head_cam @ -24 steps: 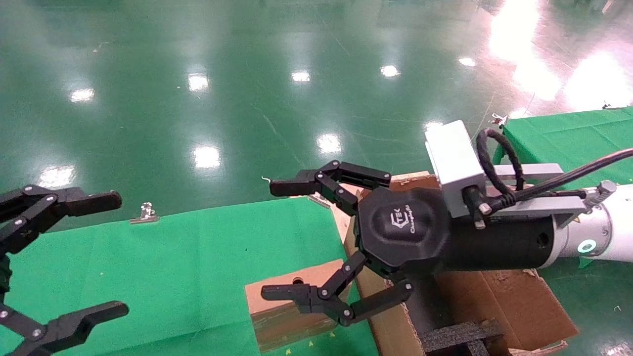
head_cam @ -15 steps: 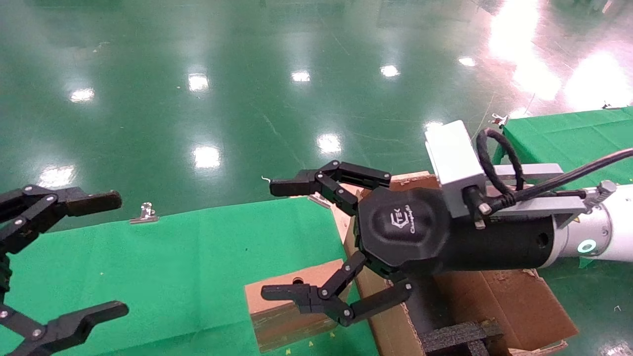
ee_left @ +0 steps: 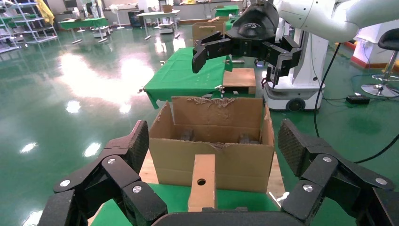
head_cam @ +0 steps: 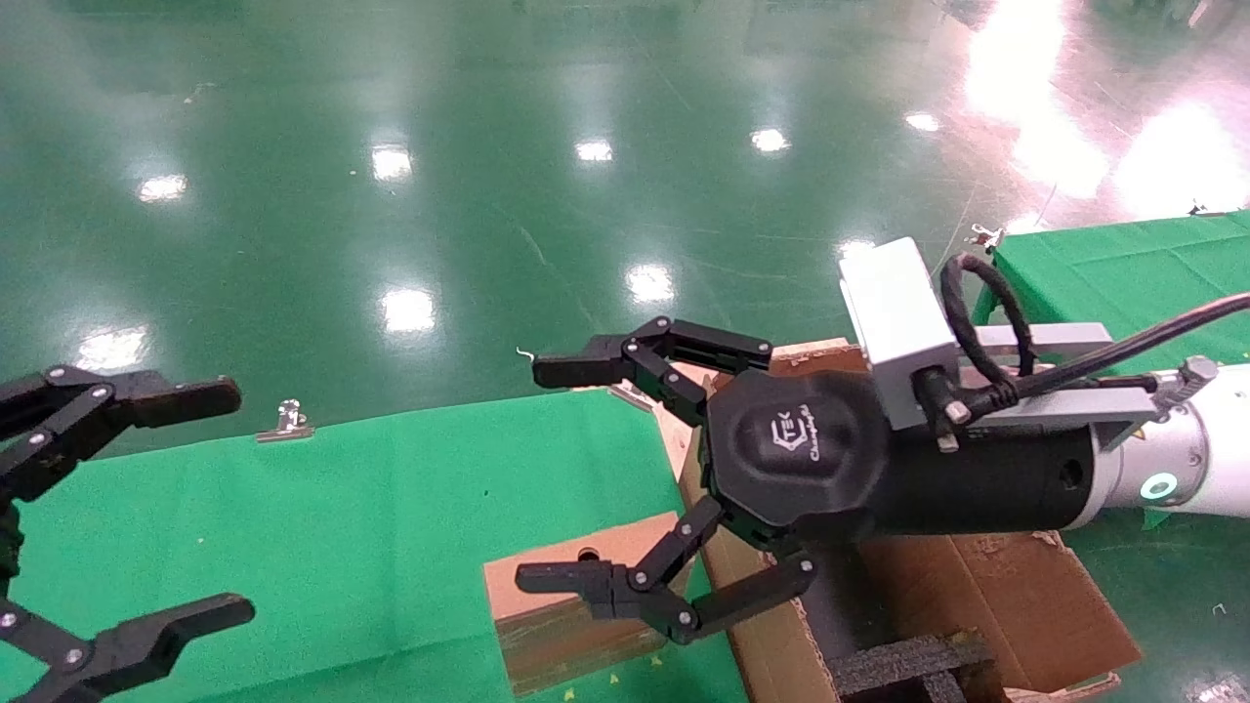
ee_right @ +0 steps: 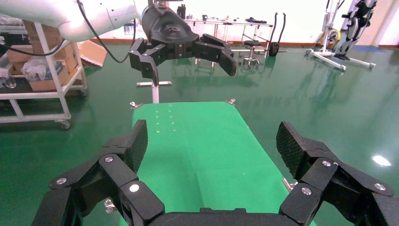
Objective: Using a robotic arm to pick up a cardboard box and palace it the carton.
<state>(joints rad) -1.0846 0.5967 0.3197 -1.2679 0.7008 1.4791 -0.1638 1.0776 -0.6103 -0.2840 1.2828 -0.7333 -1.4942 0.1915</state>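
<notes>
From the head view, the right end effector [head_cam: 596, 483] hangs spread wide and empty over the small cardboard box [head_cam: 571, 600], which lies on the green desk [head_cam: 322, 527] just beside the big carton [head_cam: 986, 596], while the left end effector [head_cam: 210, 503] waits, also spread, at the desk's left side. On the left wrist view, the box [ee_left: 203, 181] stands against the carton's [ee_left: 211, 155] near wall, with the right end effector [ee_left: 240, 54] open above. The right wrist view shows bare green desk [ee_right: 197, 141] between its own spread fingers [ee_right: 134, 143].
</notes>
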